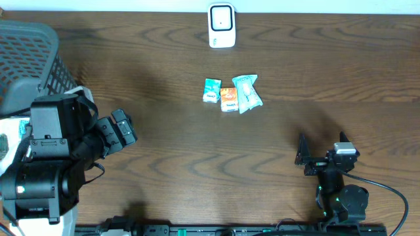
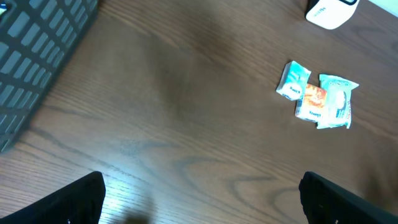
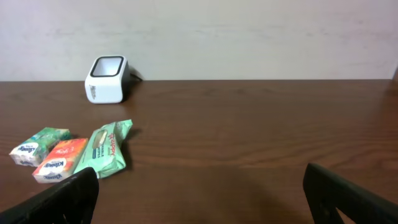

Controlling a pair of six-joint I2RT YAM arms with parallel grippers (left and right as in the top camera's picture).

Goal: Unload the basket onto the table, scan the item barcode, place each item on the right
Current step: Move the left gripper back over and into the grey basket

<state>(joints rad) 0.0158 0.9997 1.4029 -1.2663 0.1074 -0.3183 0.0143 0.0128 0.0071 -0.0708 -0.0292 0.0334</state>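
Three small packets lie together mid-table: a teal one (image 1: 210,90), an orange one (image 1: 228,99) and a pale green wipes pack (image 1: 247,94). A white barcode scanner (image 1: 222,25) stands at the far edge behind them. My left gripper (image 1: 125,129) is open at the left, well short of the packets, with bare wood between its fingers (image 2: 68,202). My right gripper (image 1: 321,149) is open near the front right and holds nothing. Its view shows the scanner (image 3: 107,79) and the green pack (image 3: 104,149) ahead to the left.
A grey mesh basket (image 1: 26,59) stands at the far left, beside the left arm, and its wall (image 2: 37,56) also fills the left wrist view's upper left corner. A pale wall rises behind the table's far edge.
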